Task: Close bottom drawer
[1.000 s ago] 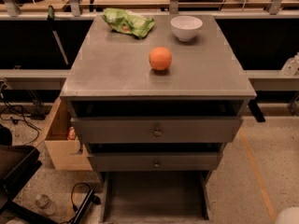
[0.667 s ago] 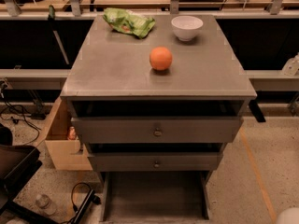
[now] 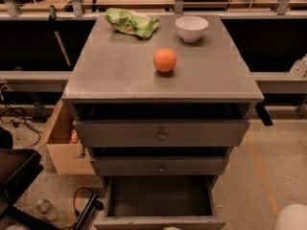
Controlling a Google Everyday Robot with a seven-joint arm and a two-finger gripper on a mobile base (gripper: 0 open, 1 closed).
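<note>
The bottom drawer (image 3: pixel 160 196) of the grey cabinet (image 3: pixel 115 75) is pulled far out toward me. It is a shallow, dark tray with nothing in it, and its thin front panel (image 3: pixel 144 223) lies at the bottom edge of the camera view. The middle drawer (image 3: pixel 160 166) and top drawer (image 3: pixel 160 134) above it are pushed nearly in. The tip of my gripper just shows at the bottom edge. A white rounded part (image 3: pixel 291 217) shows in the bottom right corner.
An orange (image 3: pixel 165 60), a white bowl (image 3: pixel 192 28) and a green bag (image 3: pixel 131 22) lie on the cabinet top. A cardboard box (image 3: pixel 64 150), a black object (image 3: pixel 14 176), a black cable (image 3: pixel 86 207) and a bottle (image 3: pixel 47 209) are on the floor at left.
</note>
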